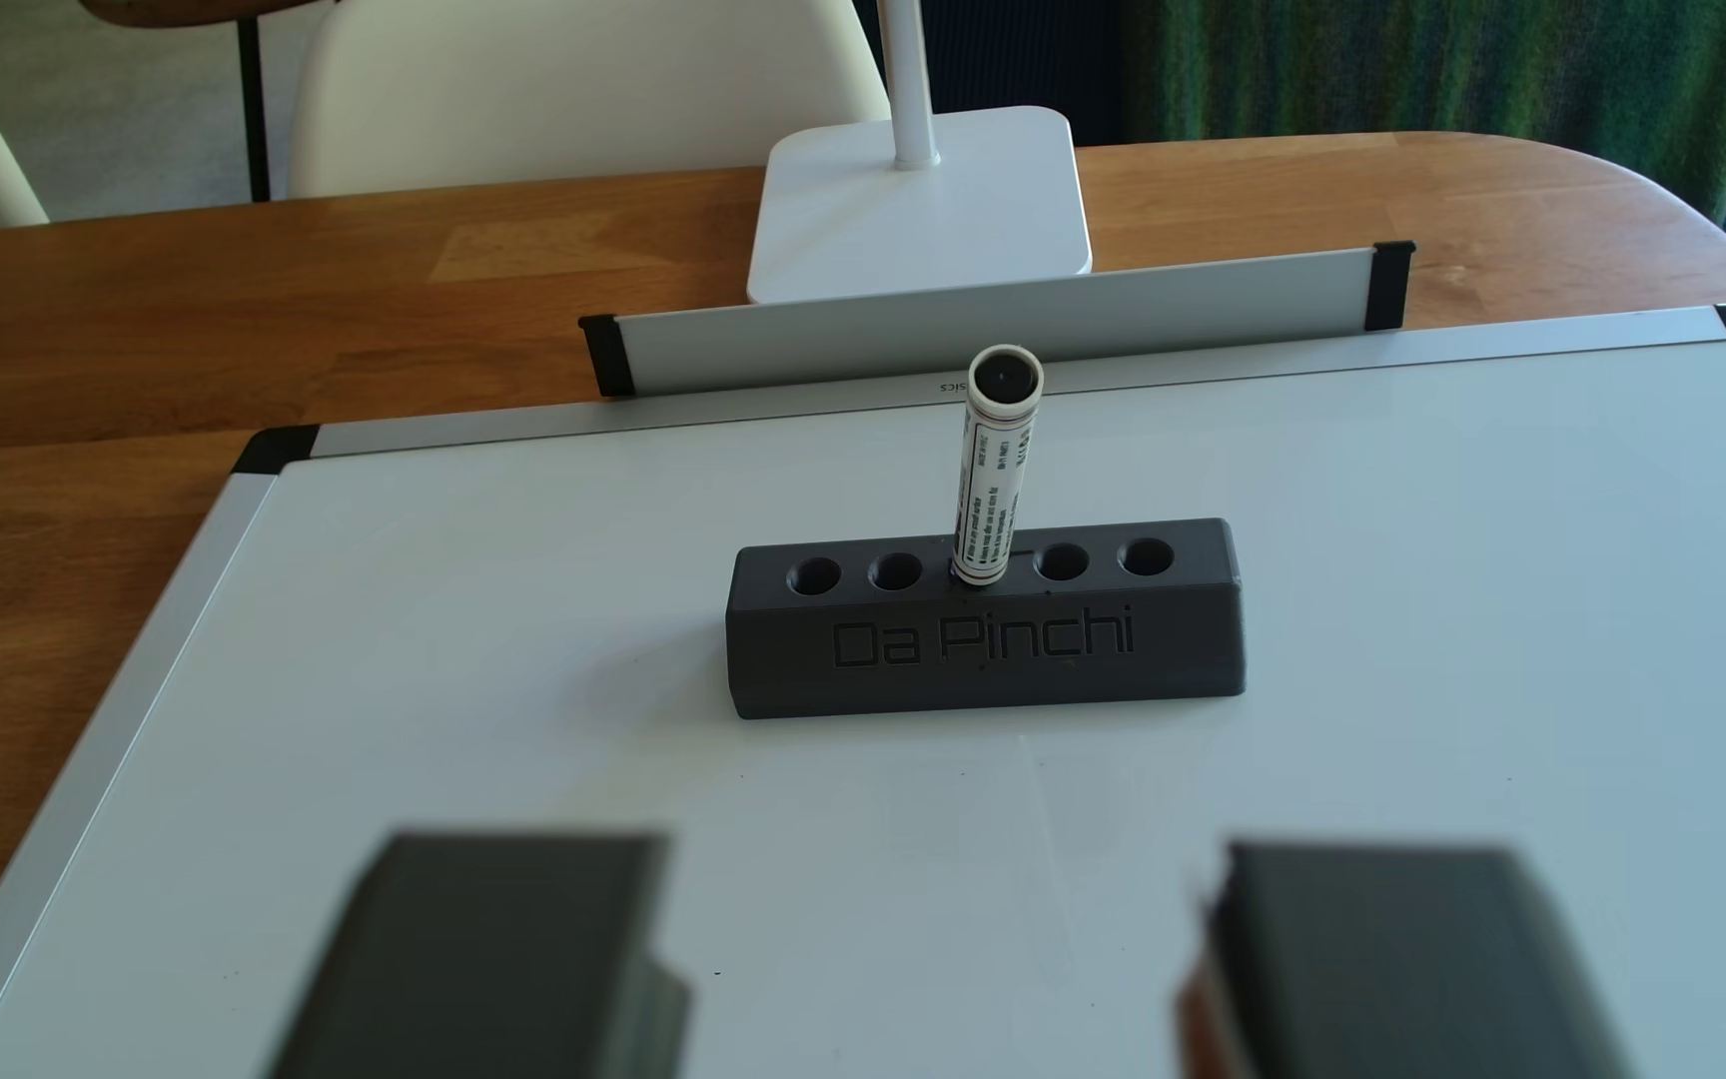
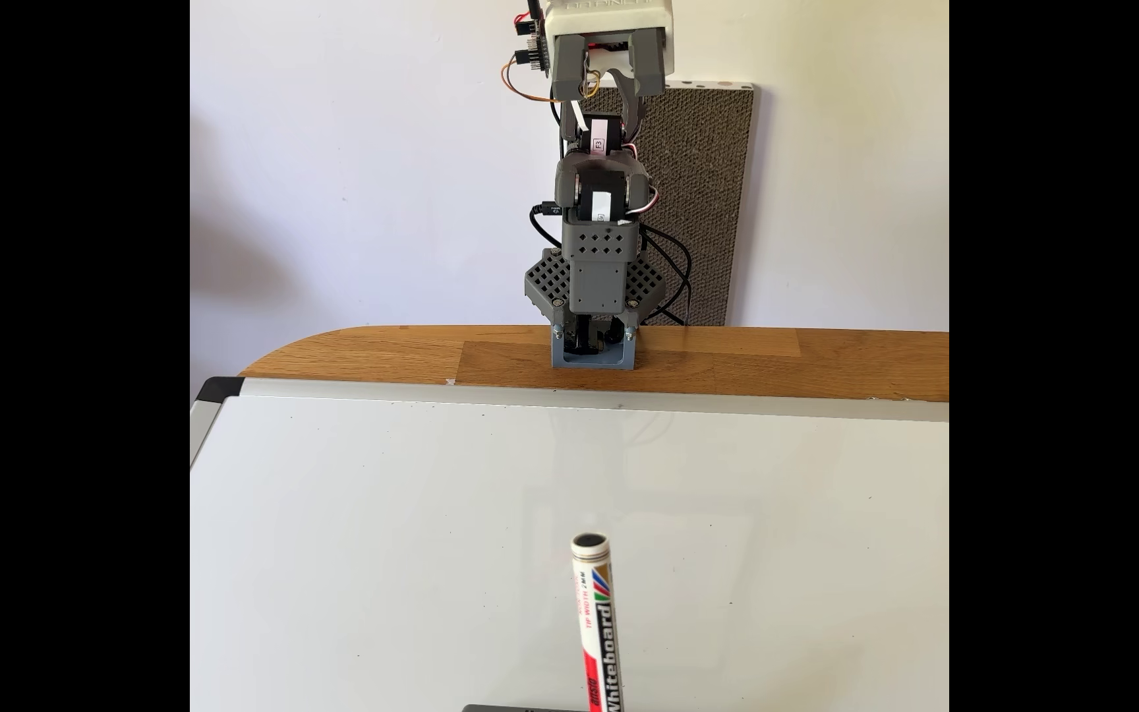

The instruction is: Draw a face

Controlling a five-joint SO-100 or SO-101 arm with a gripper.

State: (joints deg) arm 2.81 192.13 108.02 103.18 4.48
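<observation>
A white whiteboard marker [image 1: 992, 488] stands upright in the middle hole of a dark grey block [image 1: 983, 643] engraved "Da Pinchi". The block rests on a whiteboard [image 1: 527, 674] lying flat on the table. No face is drawn yet; the board's surface is bare white. My gripper [image 1: 942, 882] is open, its two dark fingers [image 1: 506, 934] wide apart and short of the block, holding nothing. In the fixed view the arm is folded up high at the table's far edge, with the gripper [image 2: 608, 82] well above the whiteboard [image 2: 382, 513] and far from the marker [image 2: 597, 616].
A white lamp base [image 1: 921, 208] and a detached pen tray [image 1: 994, 322] sit beyond the board on the wooden table [image 1: 112, 311]. White chairs stand behind. The arm's base [image 2: 594, 349] is clamped to the table edge, with a brown panel [image 2: 697, 205] on the wall.
</observation>
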